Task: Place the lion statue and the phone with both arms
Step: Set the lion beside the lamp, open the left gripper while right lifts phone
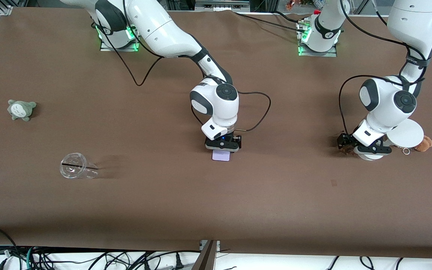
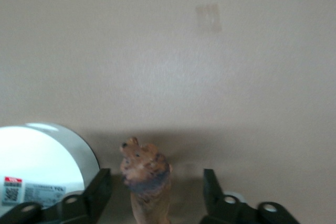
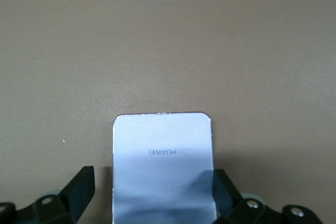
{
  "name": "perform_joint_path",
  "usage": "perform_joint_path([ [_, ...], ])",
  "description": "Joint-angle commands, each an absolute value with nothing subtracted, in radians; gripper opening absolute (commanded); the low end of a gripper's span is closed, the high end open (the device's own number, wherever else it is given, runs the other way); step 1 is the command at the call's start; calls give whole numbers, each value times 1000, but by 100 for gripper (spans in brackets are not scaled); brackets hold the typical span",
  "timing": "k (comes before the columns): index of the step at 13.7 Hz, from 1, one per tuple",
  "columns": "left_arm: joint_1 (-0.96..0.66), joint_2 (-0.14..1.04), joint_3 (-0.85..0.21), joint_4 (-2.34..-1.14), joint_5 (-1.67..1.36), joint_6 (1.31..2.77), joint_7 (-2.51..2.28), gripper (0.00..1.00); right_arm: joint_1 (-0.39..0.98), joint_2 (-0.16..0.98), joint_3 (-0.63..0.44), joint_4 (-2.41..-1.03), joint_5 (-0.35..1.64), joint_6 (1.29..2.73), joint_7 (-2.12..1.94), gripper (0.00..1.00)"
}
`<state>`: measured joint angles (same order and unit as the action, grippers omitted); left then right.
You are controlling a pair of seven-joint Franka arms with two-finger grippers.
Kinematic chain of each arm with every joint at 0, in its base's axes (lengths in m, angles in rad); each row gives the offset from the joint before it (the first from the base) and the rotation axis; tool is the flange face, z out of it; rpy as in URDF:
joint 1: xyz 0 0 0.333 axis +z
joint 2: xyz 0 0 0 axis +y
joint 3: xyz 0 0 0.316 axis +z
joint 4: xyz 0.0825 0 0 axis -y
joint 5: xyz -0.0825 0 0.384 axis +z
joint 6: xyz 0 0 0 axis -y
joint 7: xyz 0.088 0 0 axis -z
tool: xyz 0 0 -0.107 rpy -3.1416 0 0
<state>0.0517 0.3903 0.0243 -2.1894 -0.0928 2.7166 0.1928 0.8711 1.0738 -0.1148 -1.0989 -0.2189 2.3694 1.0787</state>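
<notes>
The lion statue (image 2: 146,178) is reddish-brown and sits between the two fingers of my left gripper (image 2: 156,192), with a gap on each side. The gripper is open and low over the table at the left arm's end (image 1: 364,150), where a brown bit of the statue (image 1: 347,150) shows beside it. The phone (image 1: 221,156) is a pale lavender rectangle lying flat at the table's middle. My right gripper (image 1: 223,145) is low over its end. In the right wrist view the phone (image 3: 161,166) lies between the open fingers of the right gripper (image 3: 152,192).
A white round-based stand (image 1: 405,133) stands right beside the left gripper and also shows in the left wrist view (image 2: 37,166). An orange-brown plush toy (image 1: 424,143) lies next to it. A clear cup (image 1: 76,170) on its side and a grey-green plush toy (image 1: 21,109) lie toward the right arm's end.
</notes>
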Motion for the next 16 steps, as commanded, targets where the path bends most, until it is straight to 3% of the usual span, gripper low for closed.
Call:
perform_joint_path([
  [1, 45, 353, 25, -2154, -75, 2642, 192, 100, 887, 1092, -126, -1068, -233, 2358, 1074, 100],
  [4, 38, 345, 25, -2065, -75, 2512, 190, 100, 890, 1092, -126, -1087, -287, 2359, 1075, 100],
  [10, 37, 371, 25, -1689, -57, 2047, 187, 100, 891, 1089, -126, -1094, -304, 2319, 1069, 100],
  [16, 51, 307, 38, -1528, -57, 1800, 184, 100, 890, 1091, -126, -1094, -301, 2319, 1075, 97],
])
